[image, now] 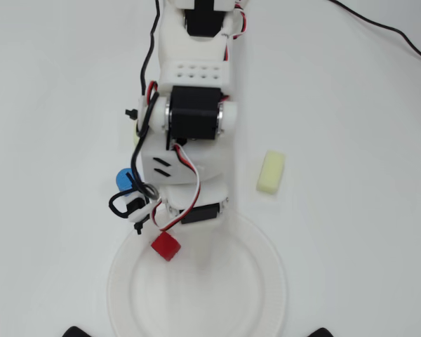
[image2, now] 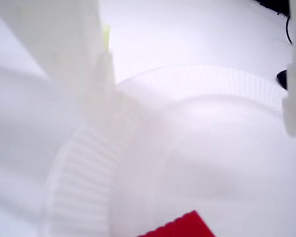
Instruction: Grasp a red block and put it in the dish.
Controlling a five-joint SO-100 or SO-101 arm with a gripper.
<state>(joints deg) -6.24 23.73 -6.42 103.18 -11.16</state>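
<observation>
- Blurred white finger (image2: 74, 59) fills the wrist view's upper left, closest to the lens; a second white piece sits at the right edge.
- Left to right in the overhead view: blue cylinder (image: 124, 178) beside the arm, then gripper (image: 154, 228), then 1 pale yellow block (image: 271, 171) well apart on the table.
- Red block (image: 165, 246) lies on the dish (image: 266, 281), just inside its upper-left rim, right below the gripper tip.
- Wrist view shows the red block (image2: 180, 228) at the bottom edge, on the dish (image2: 212, 84) floor.
- Jaw state: cannot tell; wide gap between white parts hints spread, nothing seen pinched.
- Handling guess: block looks light, rigid, textured faces give grip; take it across 2 opposite flat sides. Paper dish looks flimsy, may slide if nudged.
</observation>
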